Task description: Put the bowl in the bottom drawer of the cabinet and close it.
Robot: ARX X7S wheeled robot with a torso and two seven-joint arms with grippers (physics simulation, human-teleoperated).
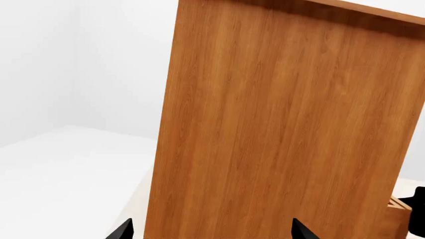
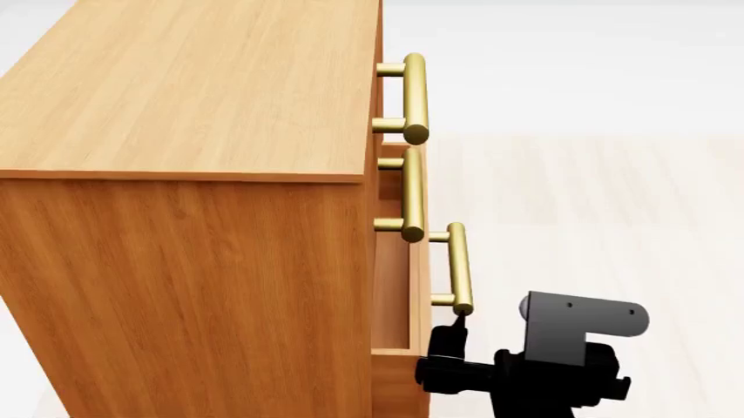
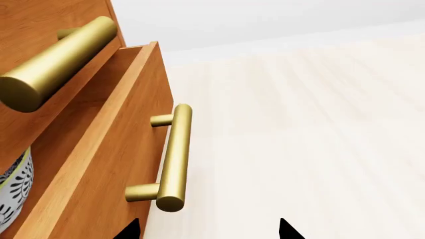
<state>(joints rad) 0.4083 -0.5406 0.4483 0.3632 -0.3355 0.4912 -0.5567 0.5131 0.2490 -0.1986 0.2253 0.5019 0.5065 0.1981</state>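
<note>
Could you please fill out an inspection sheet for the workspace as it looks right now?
Surface: pale wood-look floor, bare where visible.
Job's things: cabinet; bottom drawer partly pulled out, brass handle free; patterned bowl inside the drawer, only its edge showing.
Clutter: nothing seen.
Grippers: right gripper near the bottom drawer's handle, fingertips apart, holding nothing; left gripper facing the cabinet's side panel, fingertips apart, empty.
Cables: nothing seen.
Surroundings: plain white walls.

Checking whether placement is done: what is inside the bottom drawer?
The right wrist view shows the bowl inside the partly open bottom drawer. Only its patterned edge shows; the rest is outside the picture.
</note>
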